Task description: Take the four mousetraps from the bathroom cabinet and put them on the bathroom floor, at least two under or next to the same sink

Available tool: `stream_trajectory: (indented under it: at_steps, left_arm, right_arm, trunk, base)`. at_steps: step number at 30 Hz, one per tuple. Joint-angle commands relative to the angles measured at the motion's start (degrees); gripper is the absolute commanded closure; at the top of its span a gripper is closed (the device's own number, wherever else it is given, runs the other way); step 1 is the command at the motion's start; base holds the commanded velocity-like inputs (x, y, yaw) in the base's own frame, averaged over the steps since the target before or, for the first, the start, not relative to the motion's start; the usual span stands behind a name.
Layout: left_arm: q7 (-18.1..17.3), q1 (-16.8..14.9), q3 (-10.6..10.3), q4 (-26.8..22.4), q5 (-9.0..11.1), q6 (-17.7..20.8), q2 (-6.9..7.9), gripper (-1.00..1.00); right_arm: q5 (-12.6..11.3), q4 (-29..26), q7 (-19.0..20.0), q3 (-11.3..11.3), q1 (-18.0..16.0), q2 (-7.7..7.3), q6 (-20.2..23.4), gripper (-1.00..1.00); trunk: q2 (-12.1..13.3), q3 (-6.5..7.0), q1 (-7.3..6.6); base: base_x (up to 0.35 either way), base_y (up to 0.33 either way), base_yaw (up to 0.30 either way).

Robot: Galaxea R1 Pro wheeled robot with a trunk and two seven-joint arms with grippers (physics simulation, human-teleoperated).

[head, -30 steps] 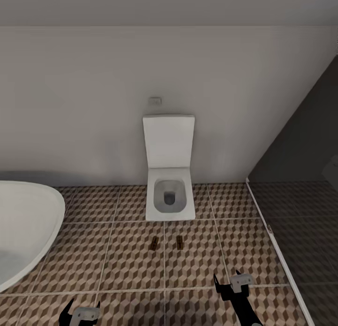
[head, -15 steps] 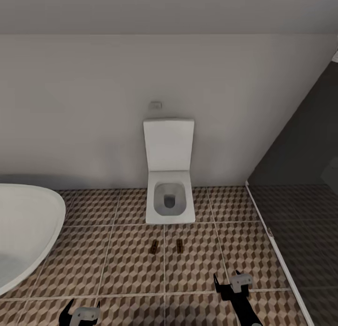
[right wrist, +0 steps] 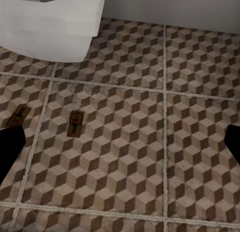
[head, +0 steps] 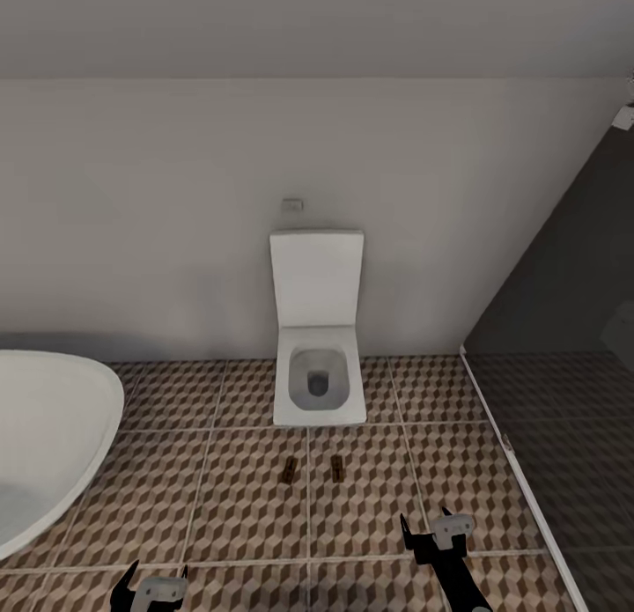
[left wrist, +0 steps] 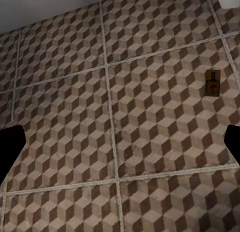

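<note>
On the bathroom floor (head: 220, 497) before the toilet (head: 318, 365), two mousetraps (head: 289, 471) are lying near each other; both grippers, left gripper (head: 150, 586) and right gripper (head: 436, 533), are hovering spread and empty, so relocating traps beside a sink seems advisable.

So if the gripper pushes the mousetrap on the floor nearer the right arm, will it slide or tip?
The mousetrap looks flat and thin, so it would probably slide, not tip or roll. It seems small, likely light. The tiles look smooth, though a grout line might catch it.
</note>
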Motion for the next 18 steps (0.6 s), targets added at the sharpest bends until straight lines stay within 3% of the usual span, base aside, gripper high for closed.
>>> stream_trajectory:
  at_steps: [1, 18]
  left_arm:
    - [0.3, 0.0, -0.5, 0.1, 0.1, -0.2, -0.04, -1.00]
    - [0.3, 0.0, -0.5, 0.1, 0.1, -0.2, -0.04, -1.00]
  right_arm:
    - [-0.4, 0.0, -0.2, 0.5, 0.0, 0.00, -0.1, -1.00]
    - [-0.4, 0.0, -0.2, 0.5, 0.0, 0.02, -0.1, -1.00]
  trunk:
    - [-0.1, 0.01, 0.03]
    - [-0.1, 1.59, 0.03]
  base:
    - [0.000, 0.000, 0.000]
    - [0.000, 0.000, 0.000]
